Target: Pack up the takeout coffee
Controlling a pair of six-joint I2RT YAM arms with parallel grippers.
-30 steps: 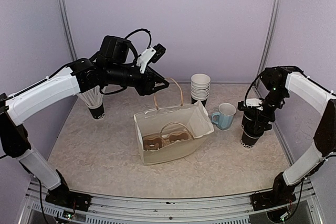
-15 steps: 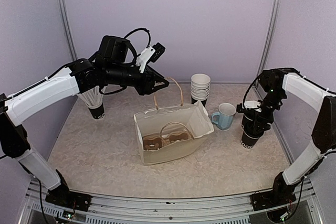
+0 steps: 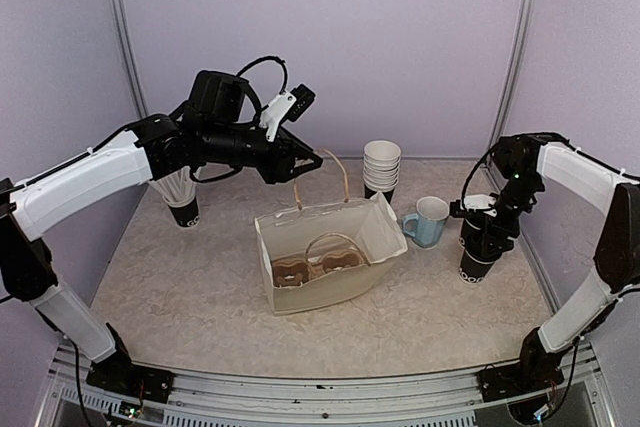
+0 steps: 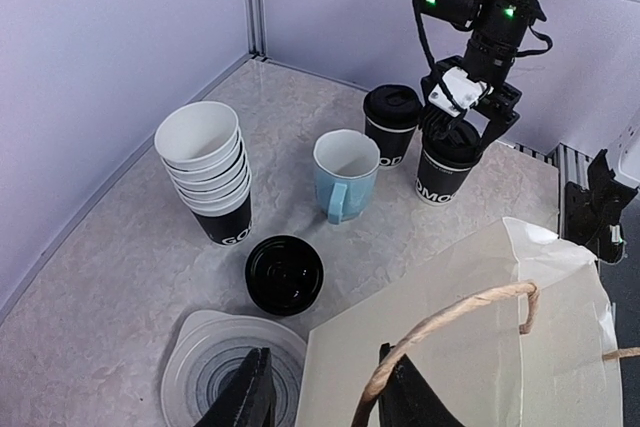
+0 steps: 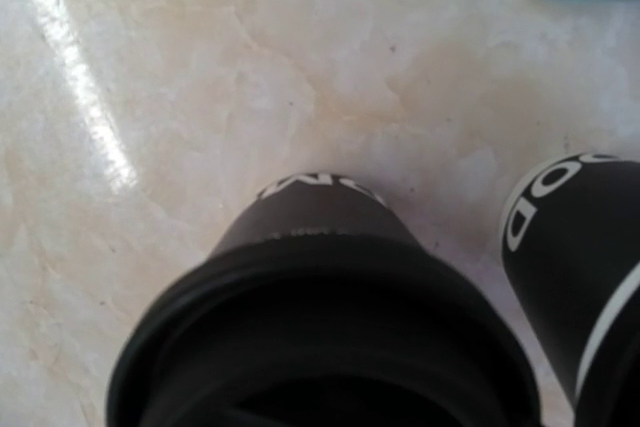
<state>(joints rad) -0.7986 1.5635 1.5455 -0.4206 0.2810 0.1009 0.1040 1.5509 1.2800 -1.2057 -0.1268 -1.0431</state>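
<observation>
From above, the right arm [image 3: 585,172] has folded in a shade since a second ago. The right claw [image 3: 480,243] now sits slightly lower and further left over the takeout coffee [image 3: 472,269]. The cup stands on the bench [image 3: 200,287] at the right, just right of the blue mug [image 3: 430,222], so I judge a grasp is being settled. The left arm [image 3: 90,182] has not stirred. It reaches across and the left claw [image 3: 312,160] keeps a handle [image 3: 297,190] of the paper bag [image 3: 310,297] raised.

From the left wrist, the right claw [image 4: 463,132] straddles the lid [image 4: 455,142]. Whether it presses I cannot tell. A second lidded cup [image 4: 392,122] stands just beside. The left claw [image 4: 325,397] is half spread with the handle [image 4: 440,322] between its fingers. Whether it pinches or only hooks the handle is unclear.

From the right wrist, the lid [image 5: 320,337] fills the lower frame and no fingers show.
</observation>
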